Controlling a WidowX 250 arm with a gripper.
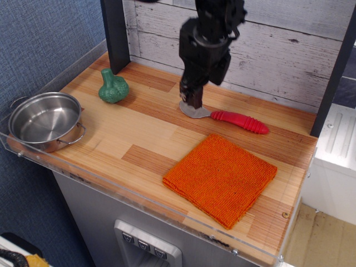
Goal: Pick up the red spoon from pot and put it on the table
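On table (139,139) spoon (236,119) lies flat, pot (44,119) empty; we'd lift gripper (190,101) straight up, claw state unclear.

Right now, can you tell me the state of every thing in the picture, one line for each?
red spoon: lying flat on the table, not held
pot: upright, empty, at the table's left edge
gripper: raised above the spoon's bowl, holding nothing
orange cloth: lying flat, folded
green vegetable toy: resting head down on the table
table: bearing all these things
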